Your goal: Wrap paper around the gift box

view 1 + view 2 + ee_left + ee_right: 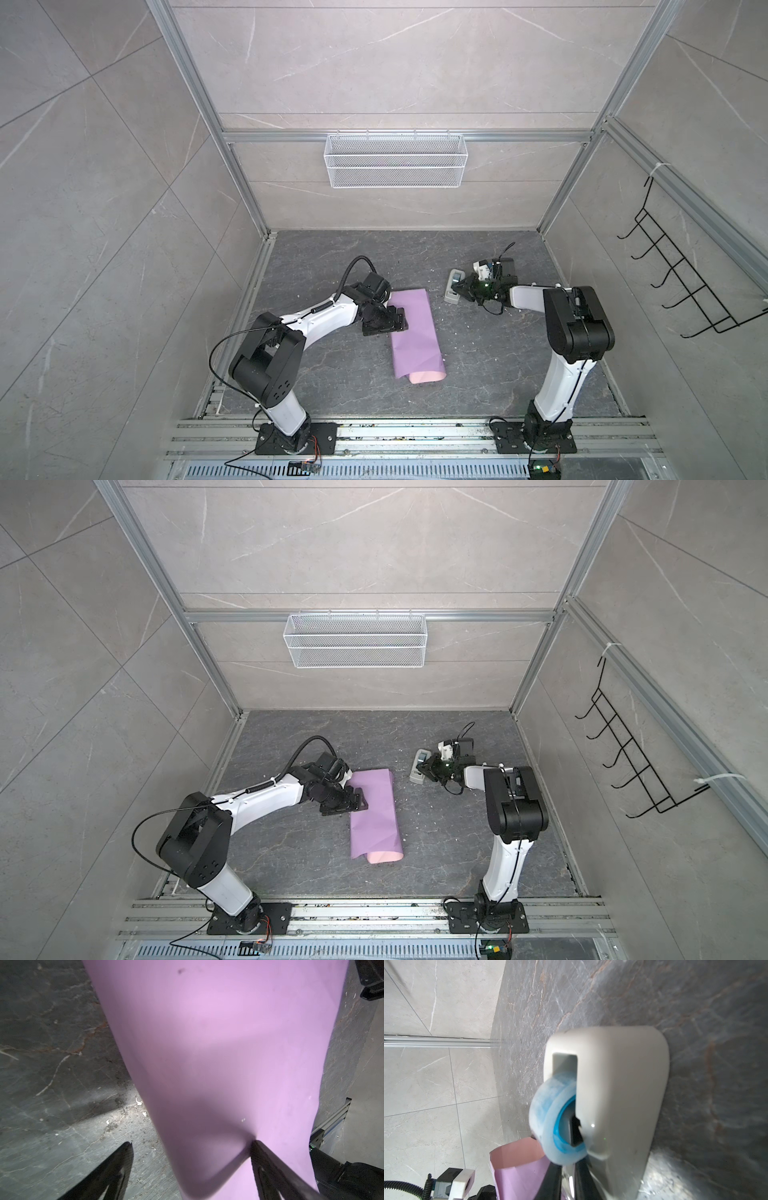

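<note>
Left gripper point(401, 320) spread wide, one jaw pinning folded paper point(415, 332) well apart from tape dispenser point(452, 289); right gripper point(569, 1167) at dispenser's tape, grip unclear; pulling may drag dispenser, fold may spring open; gift box unseen.

The paper point(417, 340) lies folded lengthwise, lilac outside, pink at one end.

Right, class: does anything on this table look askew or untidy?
Yes. The paper lies slightly slanted, and its near end curls open so the pink face shows. Small white specks litter the table around it.
</note>
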Controlling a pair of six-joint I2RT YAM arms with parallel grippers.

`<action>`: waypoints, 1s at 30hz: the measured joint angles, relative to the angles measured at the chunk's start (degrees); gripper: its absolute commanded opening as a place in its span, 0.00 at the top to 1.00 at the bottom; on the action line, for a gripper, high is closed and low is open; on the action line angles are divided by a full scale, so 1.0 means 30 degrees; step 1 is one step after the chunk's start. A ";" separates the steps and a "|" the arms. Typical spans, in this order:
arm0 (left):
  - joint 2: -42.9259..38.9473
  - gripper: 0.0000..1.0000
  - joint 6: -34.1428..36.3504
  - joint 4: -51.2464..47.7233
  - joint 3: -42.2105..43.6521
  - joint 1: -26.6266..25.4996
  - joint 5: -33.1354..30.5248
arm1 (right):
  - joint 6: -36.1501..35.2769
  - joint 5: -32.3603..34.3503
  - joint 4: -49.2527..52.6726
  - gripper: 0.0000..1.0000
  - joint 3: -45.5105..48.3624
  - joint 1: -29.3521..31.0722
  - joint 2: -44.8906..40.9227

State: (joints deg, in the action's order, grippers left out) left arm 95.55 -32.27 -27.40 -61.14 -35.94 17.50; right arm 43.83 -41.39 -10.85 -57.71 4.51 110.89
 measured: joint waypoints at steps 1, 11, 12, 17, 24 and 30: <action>0.0000 0.10 0.0000 0.0000 0.0000 0.0000 0.0000 | 0.0066 0.0000 -0.0138 0.88 0.0066 0.0000 0.0000; 0.0000 0.11 0.0007 0.0000 0.0000 0.0000 0.0000 | 0.1559 -0.0736 -0.1727 1.00 0.0801 -0.0160 -0.0007; 0.0000 0.11 0.0007 0.0000 0.0000 0.0000 0.0000 | 0.1749 -0.0962 -0.1843 1.00 0.0896 -0.0117 -0.0007; 0.0000 0.11 0.0087 0.0007 0.0000 0.0000 0.0000 | 0.2871 -0.1501 -0.2783 1.00 0.1297 -0.0146 -0.0007; 0.0000 0.11 0.0124 0.0007 0.0000 0.0000 0.0000 | 0.3796 -0.1749 -0.3279 1.00 0.1690 -0.0175 -0.0299; 0.0000 0.11 0.0131 0.0007 0.0000 0.0000 0.0000 | 0.4138 -0.2295 -0.3359 1.00 0.2215 -0.0153 -0.1158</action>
State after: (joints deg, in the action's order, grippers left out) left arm 95.55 -31.88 -27.38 -61.14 -35.94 17.50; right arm 56.25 -48.27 -20.93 -51.07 4.05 107.42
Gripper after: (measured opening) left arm 0.895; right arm 0.045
